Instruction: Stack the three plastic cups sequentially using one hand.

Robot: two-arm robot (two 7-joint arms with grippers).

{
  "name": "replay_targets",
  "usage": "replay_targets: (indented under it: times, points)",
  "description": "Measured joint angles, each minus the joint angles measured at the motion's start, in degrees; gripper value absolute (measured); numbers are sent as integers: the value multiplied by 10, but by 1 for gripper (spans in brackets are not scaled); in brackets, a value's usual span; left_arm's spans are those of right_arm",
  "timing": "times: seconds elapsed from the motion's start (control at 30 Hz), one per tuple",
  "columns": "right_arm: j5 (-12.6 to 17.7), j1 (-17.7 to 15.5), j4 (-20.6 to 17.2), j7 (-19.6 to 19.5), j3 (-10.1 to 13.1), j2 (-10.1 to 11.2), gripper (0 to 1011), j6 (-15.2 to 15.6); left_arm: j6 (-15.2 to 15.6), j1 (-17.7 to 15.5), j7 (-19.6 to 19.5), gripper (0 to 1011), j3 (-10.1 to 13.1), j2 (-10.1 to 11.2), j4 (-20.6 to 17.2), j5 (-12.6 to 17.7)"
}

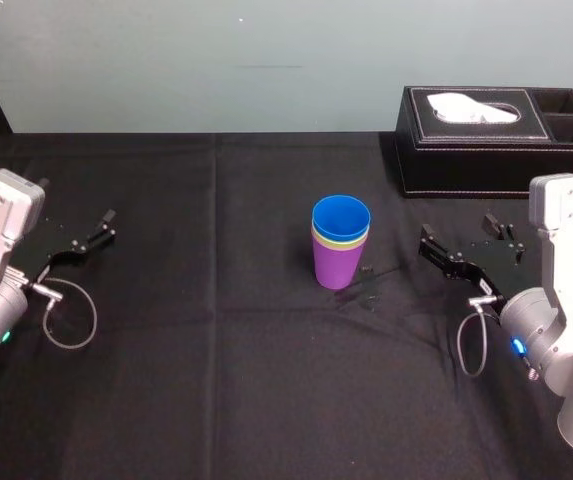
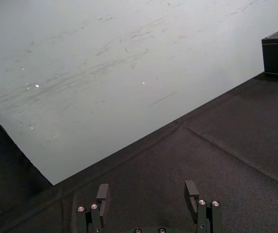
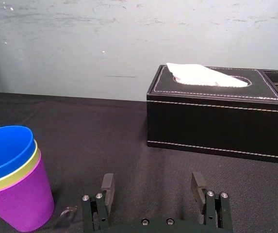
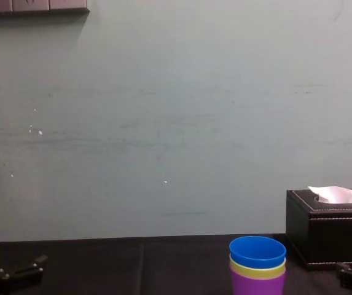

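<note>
Head view places the three cups nested in one upright stack near the middle of the black table [image 1: 216,350]. The purple cup [image 1: 338,268] stands on the cloth at the bottom. The yellow-green cup [image 1: 328,239] sits inside it with a thin band of rim visible, and the blue cup [image 1: 341,217] is innermost, mouth up.

To the right of the stack, and apart from it, is the right gripper [image 1: 424,243]. Its arm is bent at the near right edge and its fingers point forward toward the wall. In the right wrist view the fingers [image 3: 107,187] are spread apart with nothing between them. The gripper seems to hang just above the cloth, though its height is hard to judge.

A black tissue box [image 1: 496,140] stands at the far right. The left gripper [image 1: 101,228] sits at the left edge, well apart from the cups, its fingers also spread apart.
</note>
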Motion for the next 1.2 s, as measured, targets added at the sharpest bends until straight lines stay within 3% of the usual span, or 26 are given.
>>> replay_targets:
  times: [1.2]
  points:
    - [1,0,-1,-1,-1,0,1003,-1,0,0,0,1011,0,0,0,0]
